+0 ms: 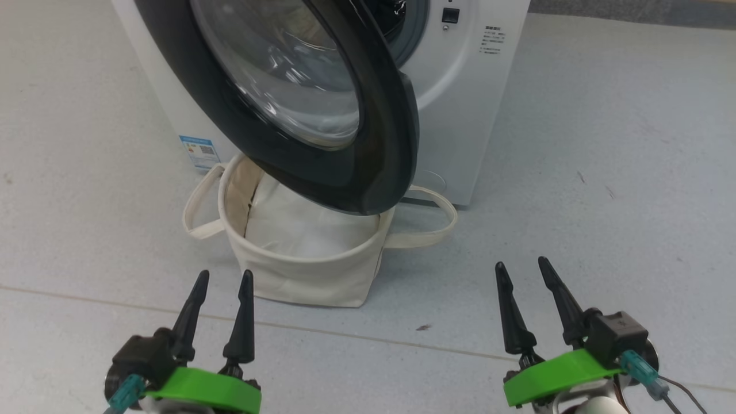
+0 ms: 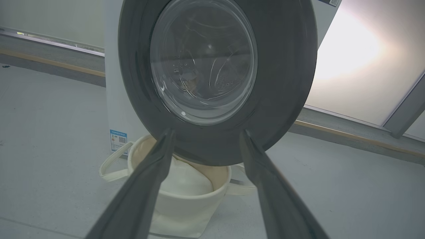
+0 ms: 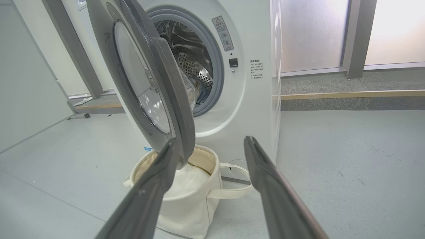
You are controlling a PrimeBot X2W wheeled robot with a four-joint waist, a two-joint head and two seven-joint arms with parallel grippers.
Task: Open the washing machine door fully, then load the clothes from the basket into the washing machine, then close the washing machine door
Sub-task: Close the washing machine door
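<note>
The white washing machine (image 1: 460, 115) stands at the top of the head view. The washing machine door (image 1: 391, 144), a glossy black ring around bulging glass, is swung out partway and hangs over the basket (image 1: 310, 276). That cream canvas basket sits on the floor against the washer and holds a plain white padded bundle (image 1: 299, 224). My left gripper (image 1: 224, 276) is open and empty, just short of the basket's near wall. My right gripper (image 1: 522, 264) is open and empty to the basket's right. The steel drum (image 3: 192, 63) shows past the door (image 3: 172, 99).
A blue sticker (image 1: 199, 151) marks the washer's lower corner beside the basket's loop handle (image 1: 195, 213). Grey floor (image 1: 604, 201) stretches to the right of the washer. A raised kerb with a wooden strip (image 3: 348, 95) runs behind, below frosted panels.
</note>
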